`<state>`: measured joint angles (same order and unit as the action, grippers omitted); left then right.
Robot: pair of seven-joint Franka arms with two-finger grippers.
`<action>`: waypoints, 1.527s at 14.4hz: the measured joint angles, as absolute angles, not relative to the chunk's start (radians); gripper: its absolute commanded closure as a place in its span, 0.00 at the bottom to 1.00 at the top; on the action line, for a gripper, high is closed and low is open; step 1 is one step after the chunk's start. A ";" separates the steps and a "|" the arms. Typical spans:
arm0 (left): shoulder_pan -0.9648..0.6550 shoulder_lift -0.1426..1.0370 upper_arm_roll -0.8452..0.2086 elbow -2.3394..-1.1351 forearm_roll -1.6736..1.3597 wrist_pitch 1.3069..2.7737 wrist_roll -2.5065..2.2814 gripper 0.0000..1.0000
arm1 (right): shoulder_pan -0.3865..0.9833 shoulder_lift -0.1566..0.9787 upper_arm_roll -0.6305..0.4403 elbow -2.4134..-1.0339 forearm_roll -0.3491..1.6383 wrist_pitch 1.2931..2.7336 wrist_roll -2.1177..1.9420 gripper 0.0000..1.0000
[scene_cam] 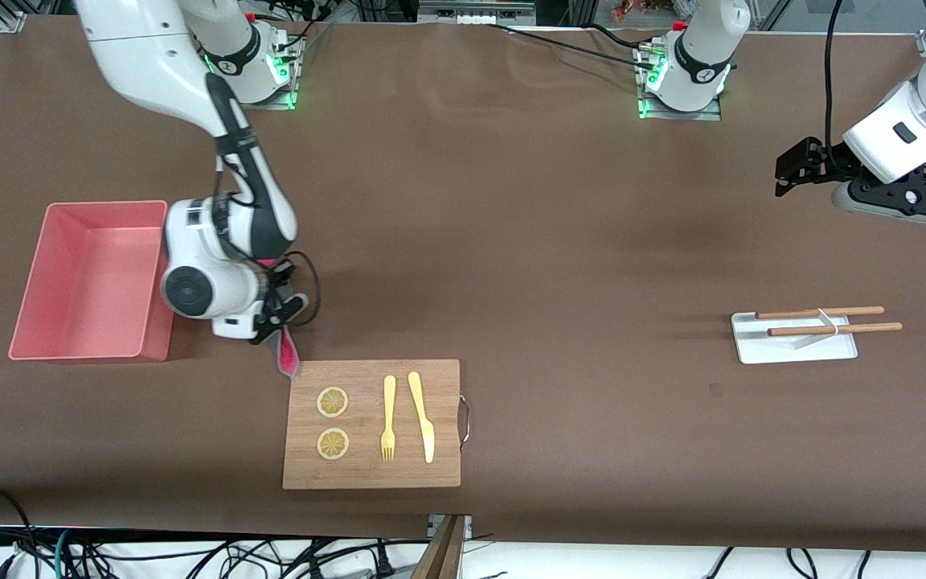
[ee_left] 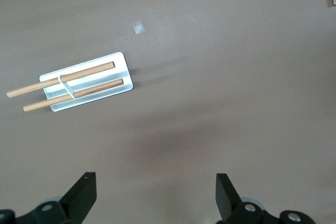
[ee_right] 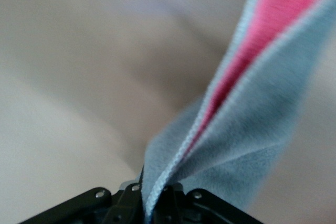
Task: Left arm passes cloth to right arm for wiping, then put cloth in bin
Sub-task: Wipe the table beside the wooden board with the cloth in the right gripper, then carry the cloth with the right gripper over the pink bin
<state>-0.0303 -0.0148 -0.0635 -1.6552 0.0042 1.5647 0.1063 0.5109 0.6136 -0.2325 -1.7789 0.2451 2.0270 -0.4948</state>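
Right hand (scene_cam: 276,318) pinches cloth (scene_cam: 288,354) at the cutting board's (scene_cam: 372,424) corner beside bin (scene_cam: 89,281); left hand (scene_cam: 792,170) waits spread over worktop (scene_cam: 559,241).

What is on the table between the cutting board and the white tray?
Nothing: in the front view, the brown table is bare between the cutting board and the white tray.

No legible text, label, brand name, number or sign anywhere: the round marks on the two arm bases at the table's upper edge are too small to read, and the board, tray and bin carry no lettering.
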 measured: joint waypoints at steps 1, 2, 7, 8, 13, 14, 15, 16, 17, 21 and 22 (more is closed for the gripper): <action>-0.030 -0.015 -0.064 -1.655 0.004 1.564 0.106 0.00 | 0.546 0.621 -0.232 -1.768 0.263 2.033 -0.438 1.00; -0.030 -0.015 -0.064 -1.655 0.004 1.563 0.106 0.00 | 0.578 0.625 -0.232 -1.751 0.273 2.033 -0.377 1.00; -0.030 -0.015 -0.064 -1.655 0.004 1.561 0.106 0.00 | 0.647 0.625 -0.179 -1.667 0.282 2.001 -0.084 1.00; -0.030 -0.015 -0.064 -1.655 0.004 1.561 0.106 0.00 | 0.657 0.626 -0.161 -1.655 0.287 1.997 -0.031 1.00; -0.030 -0.015 -0.064 -1.655 0.004 1.559 0.106 0.00 | 0.676 0.636 -0.060 -1.588 0.329 1.978 0.146 1.00; -0.030 -0.015 -0.064 -1.655 0.004 1.559 0.106 0.00 | 0.676 0.636 -0.052 -1.577 0.329 1.960 0.158 1.00; -0.030 -0.015 -0.065 -1.655 0.004 1.559 0.106 0.00 | 0.675 0.636 -0.051 -1.562 0.329 1.933 0.161 1.00; -0.030 -0.015 -0.065 -1.655 0.004 1.559 0.106 0.00 | 0.670 0.635 -0.053 -1.545 0.329 1.901 0.161 1.00; -0.030 -0.015 -0.065 -1.655 0.004 1.559 0.106 0.00 | 0.656 0.633 -0.056 -1.527 0.329 1.865 0.161 1.00; -0.030 -0.015 -0.065 -1.654 0.004 1.553 0.106 0.00 | 0.566 0.580 -0.061 -1.488 0.295 1.760 0.093 1.00; -0.030 -0.015 -0.065 -1.654 0.004 1.551 0.106 0.00 | 0.540 0.556 -0.062 -1.487 0.289 1.739 0.062 1.00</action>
<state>-0.0303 -0.0150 -0.0646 -1.6541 0.0042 1.5507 0.1063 0.5399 0.5561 -0.0625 -1.4870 0.2892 1.7395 0.0623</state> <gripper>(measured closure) 0.000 0.978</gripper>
